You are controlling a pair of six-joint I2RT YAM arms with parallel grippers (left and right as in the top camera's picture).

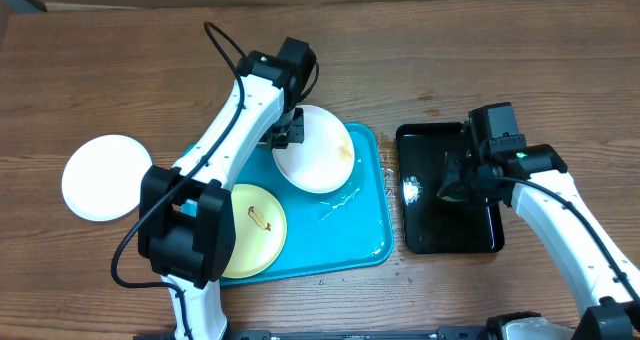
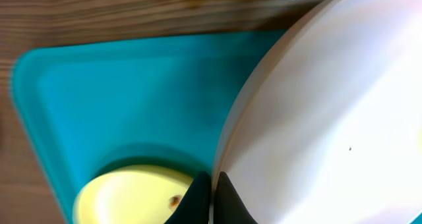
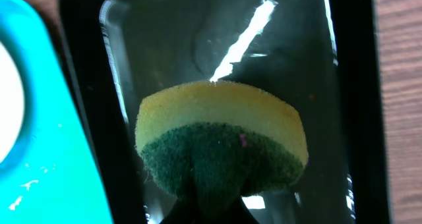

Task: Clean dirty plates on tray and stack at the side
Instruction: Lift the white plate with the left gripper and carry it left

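Observation:
The turquoise tray (image 1: 365, 235) lies mid-table. My left gripper (image 1: 284, 132) is shut on the rim of a white plate (image 1: 318, 152) and holds it tilted over the tray's far part; the left wrist view shows this plate (image 2: 330, 118) clamped between the fingers (image 2: 211, 194). A pale yellow-green plate (image 1: 262, 235) with a brown smear lies in the tray's near left; it also shows in the left wrist view (image 2: 132, 197). Another white plate (image 1: 105, 177) lies on the table at the left. My right gripper (image 1: 462, 180) is shut on a yellow-and-green sponge (image 3: 221, 141) over the black tray (image 1: 450, 235).
The glossy black tray (image 3: 356, 85) holds a film of water and stands right of the turquoise tray (image 3: 59, 151). Water droplets lie on the turquoise tray's right part. Bare wooden table surrounds both trays.

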